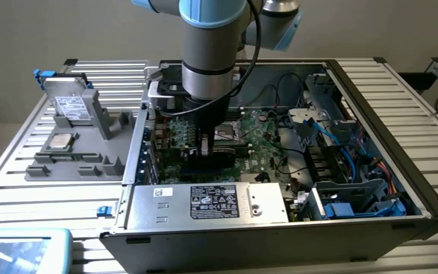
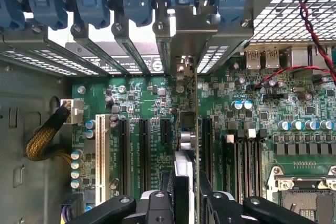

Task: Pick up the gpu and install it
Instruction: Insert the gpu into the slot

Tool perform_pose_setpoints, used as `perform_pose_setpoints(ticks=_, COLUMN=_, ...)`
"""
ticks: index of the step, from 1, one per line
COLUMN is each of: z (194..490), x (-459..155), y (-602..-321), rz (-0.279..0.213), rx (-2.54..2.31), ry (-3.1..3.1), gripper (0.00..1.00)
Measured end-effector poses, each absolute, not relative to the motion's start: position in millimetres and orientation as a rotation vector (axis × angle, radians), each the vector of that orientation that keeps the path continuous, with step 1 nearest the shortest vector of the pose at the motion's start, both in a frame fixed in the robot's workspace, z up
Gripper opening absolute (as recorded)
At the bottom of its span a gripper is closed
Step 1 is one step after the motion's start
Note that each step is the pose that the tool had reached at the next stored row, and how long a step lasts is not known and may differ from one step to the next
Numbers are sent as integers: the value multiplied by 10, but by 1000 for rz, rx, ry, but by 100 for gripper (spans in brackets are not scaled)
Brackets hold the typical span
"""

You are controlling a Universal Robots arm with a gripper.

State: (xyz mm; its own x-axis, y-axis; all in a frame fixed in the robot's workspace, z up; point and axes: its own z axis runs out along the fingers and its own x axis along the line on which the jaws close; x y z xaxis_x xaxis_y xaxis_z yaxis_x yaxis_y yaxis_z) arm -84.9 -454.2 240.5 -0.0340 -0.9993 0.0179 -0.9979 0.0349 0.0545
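Black metal gripper [image 2: 184, 208] pinches the thin green-black gpu [image 2: 185, 156] edge-on between long black expansion slots [image 2: 143, 150]; grey plastic parts tray [image 1: 74, 162] at the exterior view's nine o'clock.

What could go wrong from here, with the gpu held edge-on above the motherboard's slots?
The gpu, gripped between the jaws, could come down misaligned and strike the motherboard beside its slot. Its end could also catch on the metal slot dividers at the case's rear wall, tilting it in the grip.

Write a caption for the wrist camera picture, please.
The robot's hand grips the gpu edge-on, down by the black slots of the green motherboard.
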Motion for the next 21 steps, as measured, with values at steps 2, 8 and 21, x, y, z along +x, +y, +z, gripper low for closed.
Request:
perform_pose_setpoints(ticks=2, z=2405, x=-849, y=-4542, rz=-41, rx=2147, ry=-2223, gripper=29)
perform_pose_setpoints(ticks=8, z=2405, x=-850, y=-4542, rz=-41, rx=2147, ry=-2223, gripper=29)
perform_pose_setpoints(ticks=21, z=2391, x=-874, y=-4526, rz=-32, rx=2150, ry=-2226, gripper=29)
